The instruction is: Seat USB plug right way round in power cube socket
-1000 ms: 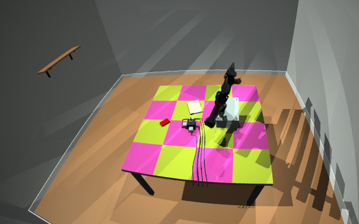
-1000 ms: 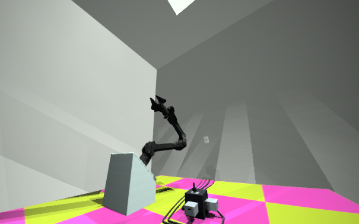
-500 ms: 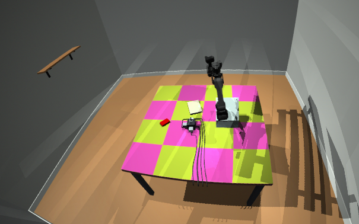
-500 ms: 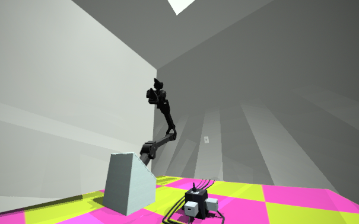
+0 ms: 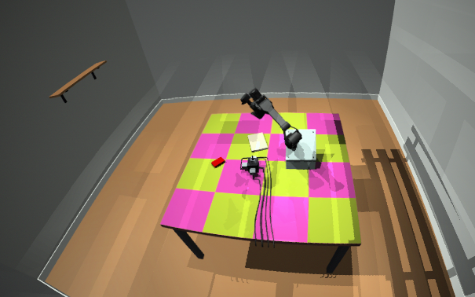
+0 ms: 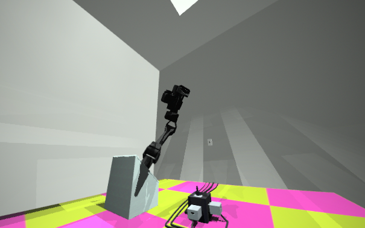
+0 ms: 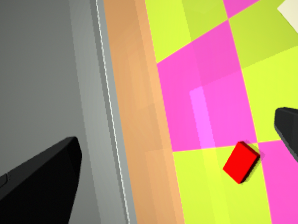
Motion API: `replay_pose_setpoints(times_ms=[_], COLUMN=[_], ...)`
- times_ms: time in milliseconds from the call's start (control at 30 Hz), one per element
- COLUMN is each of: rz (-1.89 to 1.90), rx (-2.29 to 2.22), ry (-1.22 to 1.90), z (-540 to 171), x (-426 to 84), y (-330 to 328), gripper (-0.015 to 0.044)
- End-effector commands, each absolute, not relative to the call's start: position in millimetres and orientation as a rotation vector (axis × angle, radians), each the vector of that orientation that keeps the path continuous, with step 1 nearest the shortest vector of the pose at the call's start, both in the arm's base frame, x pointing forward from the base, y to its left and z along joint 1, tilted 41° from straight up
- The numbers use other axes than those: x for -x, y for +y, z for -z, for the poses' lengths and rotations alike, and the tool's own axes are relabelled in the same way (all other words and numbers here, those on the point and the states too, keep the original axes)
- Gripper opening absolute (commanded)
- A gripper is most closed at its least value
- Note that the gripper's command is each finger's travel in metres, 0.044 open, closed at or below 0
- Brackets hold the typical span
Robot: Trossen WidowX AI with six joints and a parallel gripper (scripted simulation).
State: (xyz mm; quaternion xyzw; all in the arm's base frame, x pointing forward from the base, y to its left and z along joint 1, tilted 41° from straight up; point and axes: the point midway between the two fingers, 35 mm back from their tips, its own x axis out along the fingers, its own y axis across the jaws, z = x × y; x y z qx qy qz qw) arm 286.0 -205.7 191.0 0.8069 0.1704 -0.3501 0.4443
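Note:
The power cube [image 5: 253, 164] [image 6: 203, 211] stands on the chequered table, black, with white blocks on its sides. The small dark USB plug [image 6: 196, 189] stands upright on its top; how deep it sits and which way round it is are too small to tell. My gripper [image 7: 178, 131] is open and empty, high up and well away from the cube and the plug. The wrist view shows its two fingers wide apart, with no plug or cube in sight. In the top and exterior views the fingers are too small to make out.
The arm rises from a pale grey block [image 5: 307, 147] [image 6: 121, 184] beside the cube. Dark cables [image 5: 262, 204] run from the cube over the table's front edge. A red block [image 5: 218, 162] [image 7: 241, 162] and a cream pad [image 5: 257, 142] lie on the table [image 5: 185, 208].

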Motion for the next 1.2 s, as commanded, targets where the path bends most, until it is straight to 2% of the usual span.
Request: replay_pose_setpoints(times_ms=[0,267,467,1167], rz=[0.825,0.76,0.74,0.739], rx=[-1.987,-1.857,-1.688,-1.675], ry=[0.735,1.313,1.702,1.726], z=[-149.6,-80.5,-37.4,-31.2], x=[-311.6,-324.6,-289.1,-288.7], y=[-147.6,-30.0,50.7,61.0], gripper=[0.044,0.044,0.044,0.044])
